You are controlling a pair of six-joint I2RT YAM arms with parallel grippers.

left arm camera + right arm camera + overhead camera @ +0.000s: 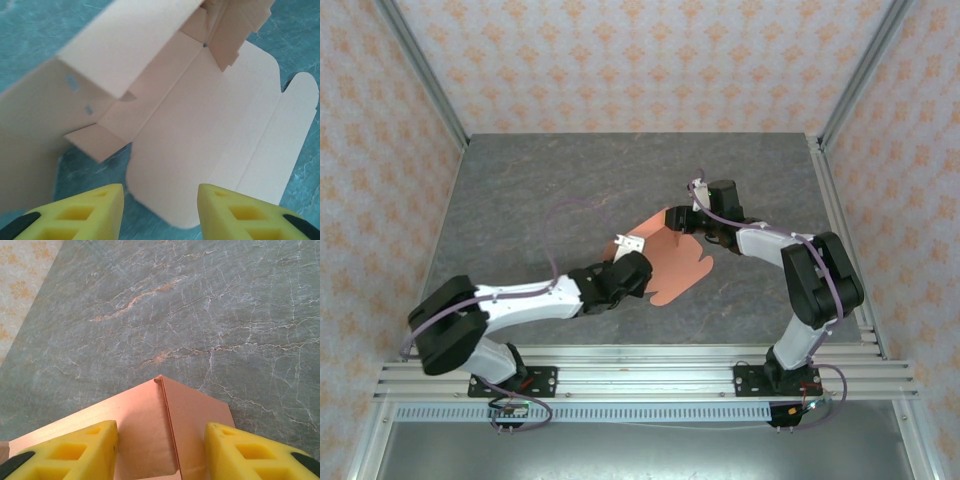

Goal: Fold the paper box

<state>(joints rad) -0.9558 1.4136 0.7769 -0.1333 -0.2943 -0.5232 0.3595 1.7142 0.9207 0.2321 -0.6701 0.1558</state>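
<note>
Straddling paper box (140,422) corner, right pincer (161,435) half open; left pincer (160,195) likewise, beside its rounded edge; open table (200,315) beyond.

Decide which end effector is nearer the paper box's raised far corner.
Right. The right end effector is at the paper box's raised corner, which lies just ahead between its fingers. The left end effector sits at the opposite edge, facing the flat panel.

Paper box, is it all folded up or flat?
Partly folded: the paper box has one panel and small flaps bent up, while its rounded-tab part lies flat.
</note>
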